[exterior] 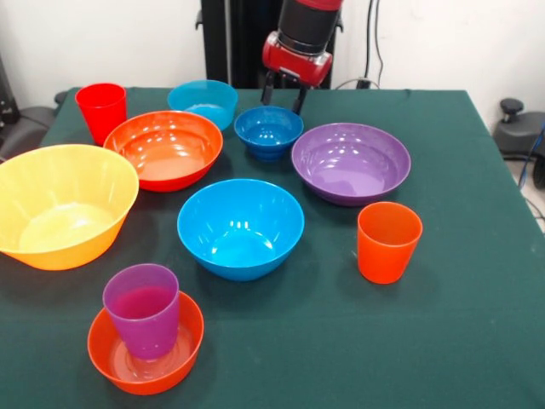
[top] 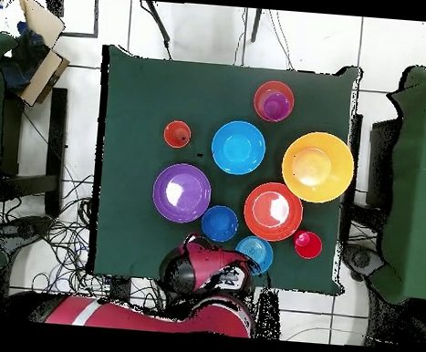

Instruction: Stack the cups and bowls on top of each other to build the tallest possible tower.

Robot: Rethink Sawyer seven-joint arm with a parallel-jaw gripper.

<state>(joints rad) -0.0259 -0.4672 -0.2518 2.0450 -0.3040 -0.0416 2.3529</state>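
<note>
The red and black arm's gripper (exterior: 284,94) is hovering at the table's far edge, its two dark fingers spread apart and holding nothing, just behind the small glossy dark-blue plastic bowl (exterior: 268,130). No tower is rising yet (bar one pairing): the purple plastic tumbler (exterior: 143,309) is sitting upright inside the small orange bowl (exterior: 146,344) at the near side.

arm (exterior: 300,38): drawn back, hanging at far edge | gripper (exterior: 283,94): fingers apart, empty

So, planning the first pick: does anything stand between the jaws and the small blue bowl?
Nothing visible does. The gripper hangs at the table's far edge, just behind the small blue bowl, with only bare cloth between.
</note>
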